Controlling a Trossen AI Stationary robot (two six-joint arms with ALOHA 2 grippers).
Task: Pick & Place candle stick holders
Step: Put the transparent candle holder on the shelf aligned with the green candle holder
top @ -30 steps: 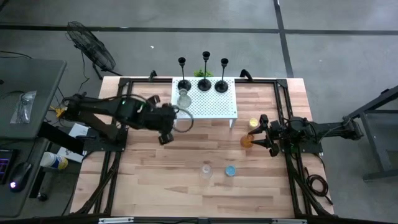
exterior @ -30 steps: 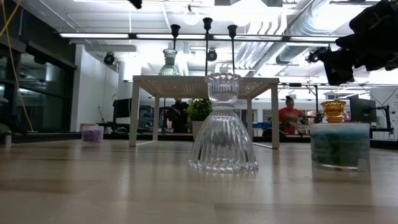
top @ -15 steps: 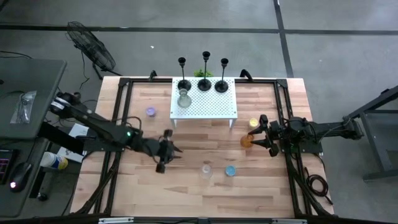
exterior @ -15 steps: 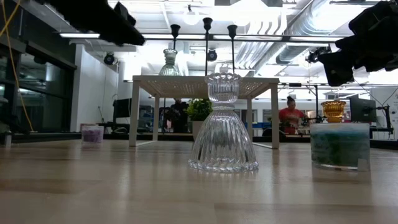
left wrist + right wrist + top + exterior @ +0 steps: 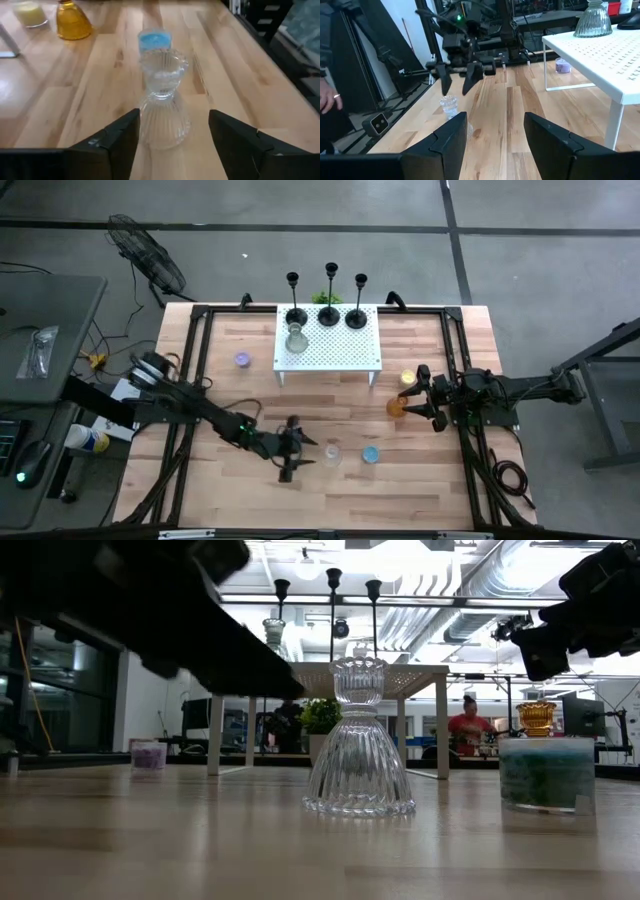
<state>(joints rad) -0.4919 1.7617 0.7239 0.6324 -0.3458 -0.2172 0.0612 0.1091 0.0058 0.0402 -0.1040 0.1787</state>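
The clear ribbed glass holder (image 5: 162, 100) stands upright on the bare wood near the front of the table, and the left gripper (image 5: 290, 450) is right on it, fingers spread wide to either side with nothing between them yet, so this looks like the run-in to a grab. Just beside that holder sits the blue cup (image 5: 371, 453), also on the wood. Up on the white perforated stand (image 5: 350, 350), the three black candlesticks (image 5: 329, 298) line the back edge, and one clear glass holder (image 5: 296, 340) is already parked in front of them. That one reads as done. Left to go, by my count: the clear holder in play, the blue cup, the purple cup (image 5: 242, 360) off to the stand's left, and the orange holder (image 5: 397, 406) and yellow cup (image 5: 407, 379) over on the right. The right gripper (image 5: 420, 393) hangs beside that orange holder, fingers apart, carrying nothing. Early days, I'd judge.
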